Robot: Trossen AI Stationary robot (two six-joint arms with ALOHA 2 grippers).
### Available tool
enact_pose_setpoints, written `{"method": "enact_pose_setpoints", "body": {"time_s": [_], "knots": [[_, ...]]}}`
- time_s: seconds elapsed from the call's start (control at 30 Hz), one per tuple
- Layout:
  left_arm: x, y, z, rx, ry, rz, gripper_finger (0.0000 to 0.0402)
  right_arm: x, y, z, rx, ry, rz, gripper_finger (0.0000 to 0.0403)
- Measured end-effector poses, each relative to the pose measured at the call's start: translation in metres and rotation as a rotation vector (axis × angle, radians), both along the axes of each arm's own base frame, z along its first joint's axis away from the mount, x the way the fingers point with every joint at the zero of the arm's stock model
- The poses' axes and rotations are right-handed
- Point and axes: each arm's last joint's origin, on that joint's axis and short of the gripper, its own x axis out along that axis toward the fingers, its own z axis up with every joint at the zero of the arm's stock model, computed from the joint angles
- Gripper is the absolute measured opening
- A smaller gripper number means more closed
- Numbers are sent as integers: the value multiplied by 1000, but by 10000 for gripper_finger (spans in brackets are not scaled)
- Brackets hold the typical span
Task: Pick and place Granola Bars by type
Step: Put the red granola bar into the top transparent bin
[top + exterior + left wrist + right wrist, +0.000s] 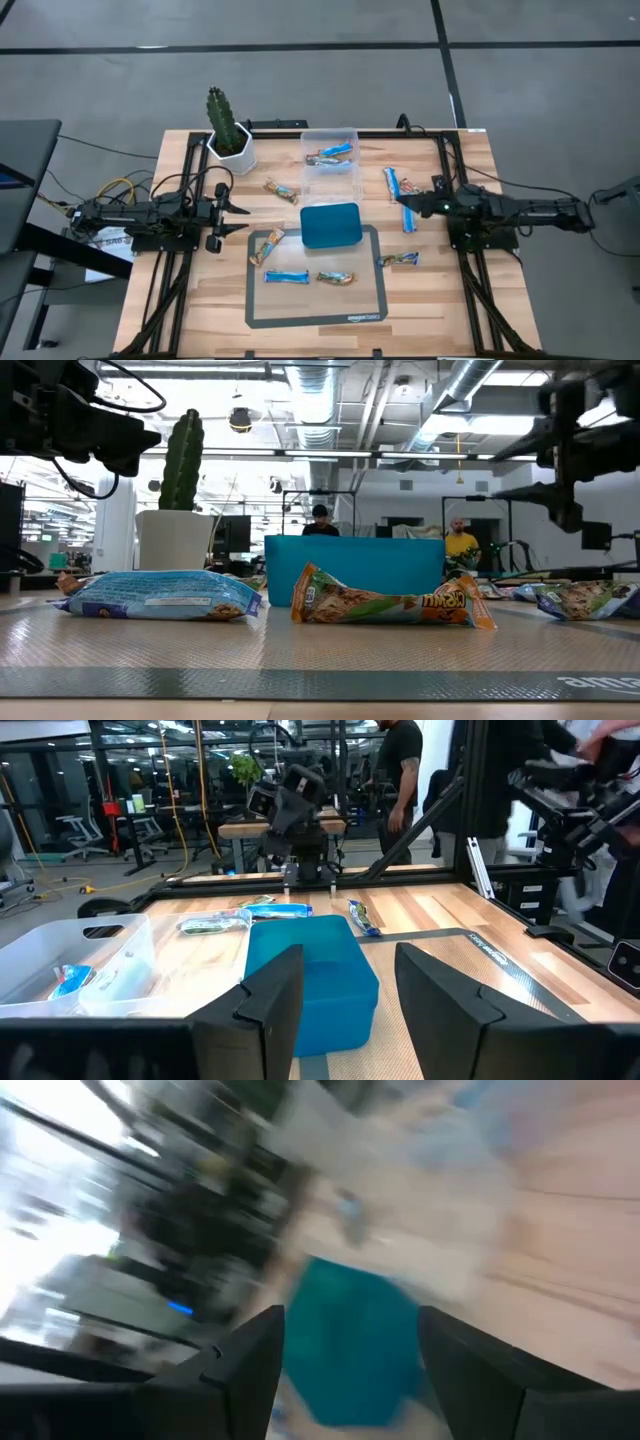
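Observation:
Granola bars lie scattered flat. A blue bar (286,276) and a tan bar (336,278) rest on the grey mat (375,300), with another tan bar (266,247) at its far left corner. Further tan bars (398,260) (281,190) lie on the wood. Two blue bars (392,182) (408,218) lie by the right gripper. The clear box (330,170) holds a blue bar (338,152). My left gripper (240,219) (345,960) hovers open to the left of the teal tray (330,225). My right gripper (405,203) (350,1320) hovers open between the two blue bars.
A potted cactus (228,130) stands at the table's far left, beside the clear box. The teal tray sits on the mat's far edge, mid-table. Black frame rails run along the table's left and right sides. People stand in the room beyond the table.

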Motion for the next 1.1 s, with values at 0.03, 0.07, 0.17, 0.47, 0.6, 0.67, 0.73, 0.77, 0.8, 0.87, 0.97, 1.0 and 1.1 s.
{"method": "enact_pose_setpoints", "body": {"time_s": [0.03,0.07,0.17,0.47,0.6,0.67,0.73,0.77,0.8,0.87,0.97,1.0,1.1], "knots": [[0,0,0,0,0,0,153,1,-1,3,-9,73,3,221],[0,0,0,0,0,0,153,3,-3,7,-17,140,4,221],[0,0,0,0,0,0,153,9,-9,24,-13,314,-29,221],[0,0,0,0,0,0,153,31,-34,58,-58,877,-44,221],[0,0,0,0,0,0,153,47,-43,56,-82,1030,15,221],[0,0,0,0,0,0,153,55,-46,49,-99,1093,58,221],[0,0,0,0,0,0,153,62,-48,39,-110,1172,110,221],[0,0,0,0,0,0,153,64,-49,33,-113,1213,138,221],[0,0,0,0,0,0,153,66,-50,28,-113,1255,157,221],[0,0,0,0,0,0,153,67,-53,20,-114,1345,163,221],[0,0,0,0,0,0,153,66,-60,12,-125,1458,122,221],[0,0,0,0,0,0,153,66,-62,10,-128,1479,109,221],[0,0,0,0,0,0,153,66,-65,5,-127,1501,111,221]]}}
